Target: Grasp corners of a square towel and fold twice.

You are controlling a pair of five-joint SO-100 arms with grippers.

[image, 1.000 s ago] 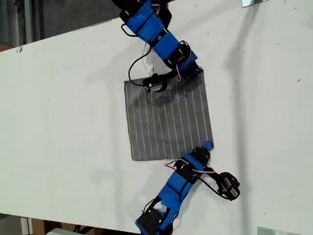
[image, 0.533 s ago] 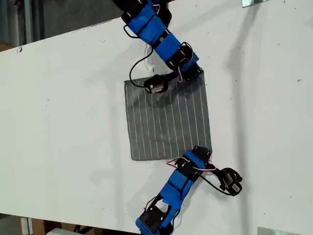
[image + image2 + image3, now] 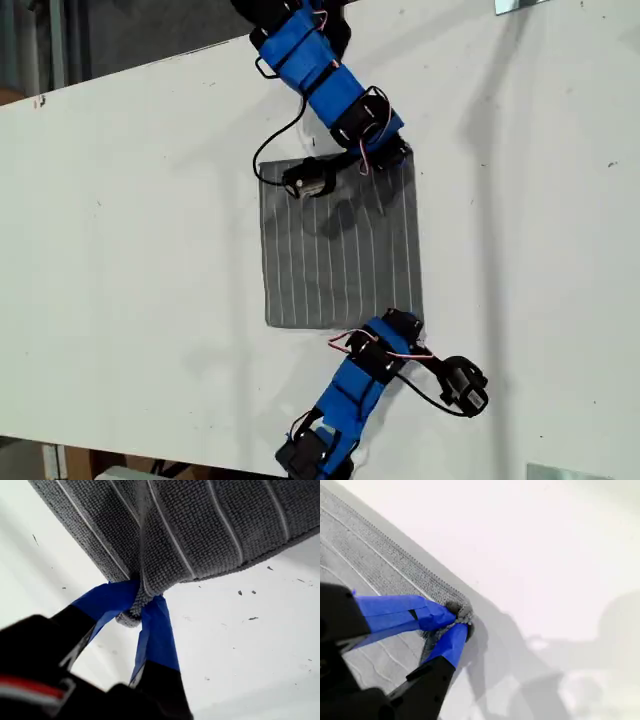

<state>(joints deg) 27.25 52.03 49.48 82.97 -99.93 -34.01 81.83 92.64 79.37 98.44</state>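
The grey towel with thin white stripes lies mostly flat on the white table. My first gripper is shut on one corner and holds it off the table, so the cloth hangs down from it. In the exterior view this gripper is at the towel's lower right corner. My second gripper is shut on another corner, with the hemmed edge running away from it. The exterior view shows it at the towel's upper right corner.
Both blue arms reach in over the table, one from the exterior view's top and one from its bottom. Black wrist cameras stick out beside the arms. The table's edge runs along the exterior view's upper left.
Both grippers have lifted their corners. The towel's right edge has shifted in, and slight folds now show near the upper gripper.
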